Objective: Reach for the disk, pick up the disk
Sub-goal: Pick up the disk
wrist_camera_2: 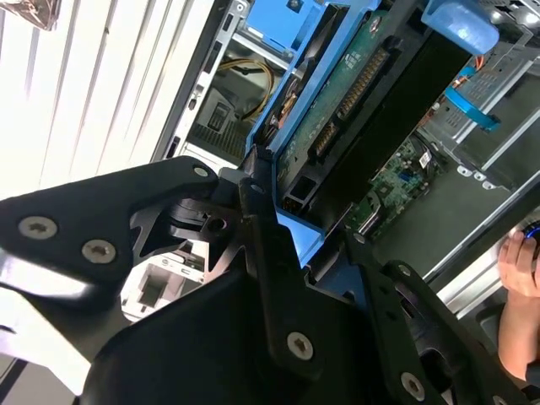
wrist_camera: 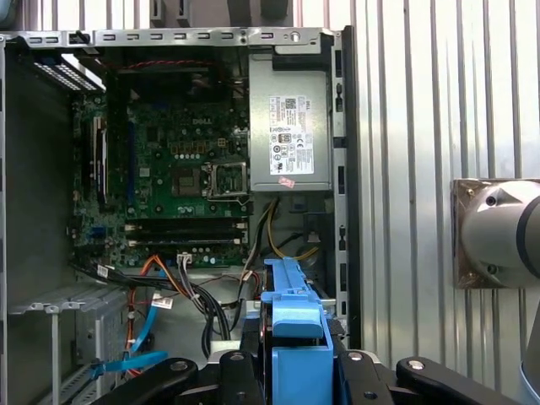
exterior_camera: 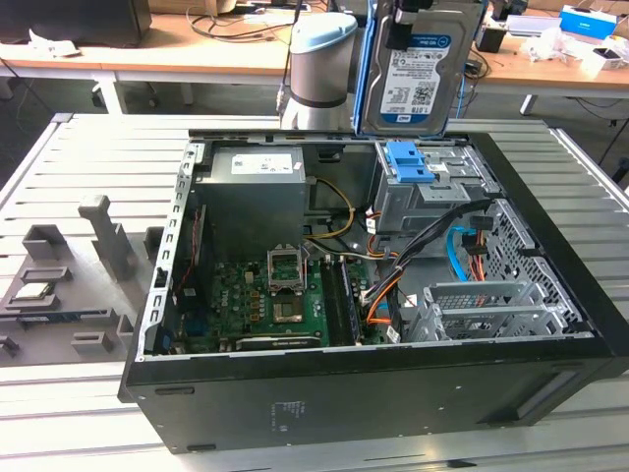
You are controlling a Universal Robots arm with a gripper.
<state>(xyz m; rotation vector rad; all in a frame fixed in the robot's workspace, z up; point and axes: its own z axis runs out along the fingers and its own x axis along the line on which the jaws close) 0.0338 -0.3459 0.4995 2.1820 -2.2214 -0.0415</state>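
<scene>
The pick-up looks complete: the black tool (wrist_camera_2: 308, 243) is clamped on the flat silver-grey metal disk (exterior_camera: 418, 74) with blue side rails, holding it upright just above the open black computer case (exterior_camera: 393, 383). Any further move calls for a firm hold and clearance from the case. The grey arm (exterior_camera: 319, 59) stands behind the case, wrist high.

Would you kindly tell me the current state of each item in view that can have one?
computer case, lying on its side, side panel off.
power supply, seated inside the computer case.
disk, upright, held above the computer case.
hand, shut on the disk's blue side rails.
</scene>
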